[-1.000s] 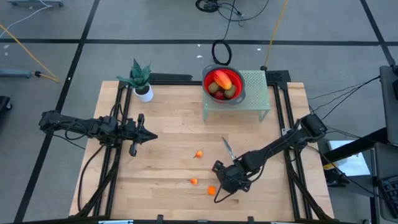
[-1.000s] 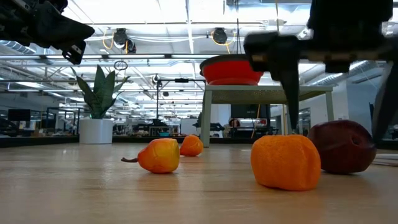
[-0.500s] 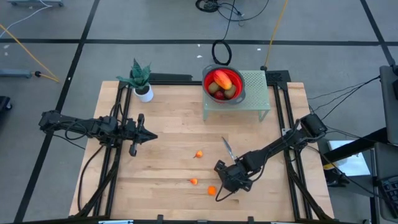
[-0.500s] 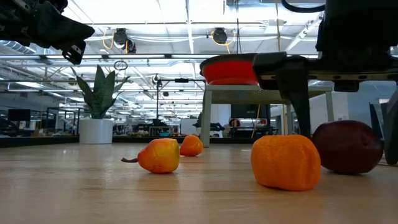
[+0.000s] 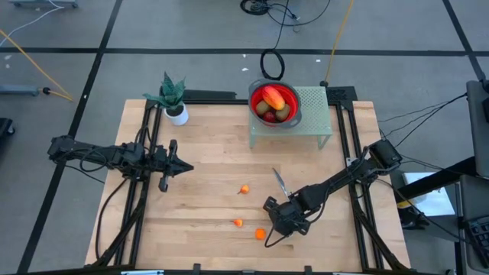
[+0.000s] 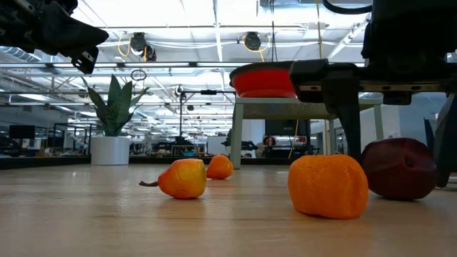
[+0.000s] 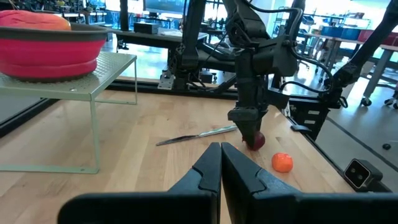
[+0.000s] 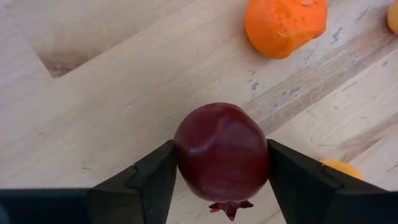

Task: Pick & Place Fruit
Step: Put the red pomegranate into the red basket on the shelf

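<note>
Dark red fruit (image 8: pixel 221 152) near the counter's front edge sits pinched in the right tool (image 8: pixel 217 168), so lifting toward the bowl (image 5: pixel 275 103) seems next.

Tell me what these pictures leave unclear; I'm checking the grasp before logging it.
- High view: the dark red fruit is hidden under the right hand.
- Right wrist view: the fingers flank the fruit; whether it has left the table is unclear.
- High view: the bowl contents are too small to count.
- Low view: the left hand is cut by the edge.
</note>
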Controlling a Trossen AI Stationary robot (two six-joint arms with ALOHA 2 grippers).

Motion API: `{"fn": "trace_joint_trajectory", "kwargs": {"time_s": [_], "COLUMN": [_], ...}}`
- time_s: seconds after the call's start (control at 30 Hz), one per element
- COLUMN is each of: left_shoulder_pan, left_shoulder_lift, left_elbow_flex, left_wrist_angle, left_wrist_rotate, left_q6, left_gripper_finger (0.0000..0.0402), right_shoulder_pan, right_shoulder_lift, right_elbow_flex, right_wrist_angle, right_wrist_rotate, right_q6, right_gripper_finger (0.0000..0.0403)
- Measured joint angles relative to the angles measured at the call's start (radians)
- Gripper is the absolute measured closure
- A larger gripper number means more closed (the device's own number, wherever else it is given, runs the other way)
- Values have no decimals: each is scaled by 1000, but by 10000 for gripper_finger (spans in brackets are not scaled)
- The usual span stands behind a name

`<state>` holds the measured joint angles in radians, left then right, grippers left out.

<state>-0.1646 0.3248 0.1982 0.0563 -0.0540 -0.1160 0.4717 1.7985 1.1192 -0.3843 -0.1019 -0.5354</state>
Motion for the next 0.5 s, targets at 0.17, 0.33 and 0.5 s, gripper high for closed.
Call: {"fn": "trace_joint_trajectory", "kwargs": {"time_s": [0.17, 0.33, 0.5], "left_shoulder_pan": [0, 0, 0], "left_shoulder_lift": [0, 0, 0], "left_elbow_flex": [0, 0, 0], "left_wrist_angle": [0, 0, 0], "left_wrist_rotate": [0, 0, 0], "left_q6": [0, 0, 0], "left_gripper_finger": [392, 392, 392], "right_shoulder_pan": [0, 1, 8], "right_shoulder_lift": [0, -23, -103], "right_elbow_flex": [0, 1, 2], "right_wrist_angle": [1, 5, 15], "right_wrist_rotate": [0, 1, 19], "right_q6": [18, 98, 165], "right_gripper_finger": [184, 185, 185]}}
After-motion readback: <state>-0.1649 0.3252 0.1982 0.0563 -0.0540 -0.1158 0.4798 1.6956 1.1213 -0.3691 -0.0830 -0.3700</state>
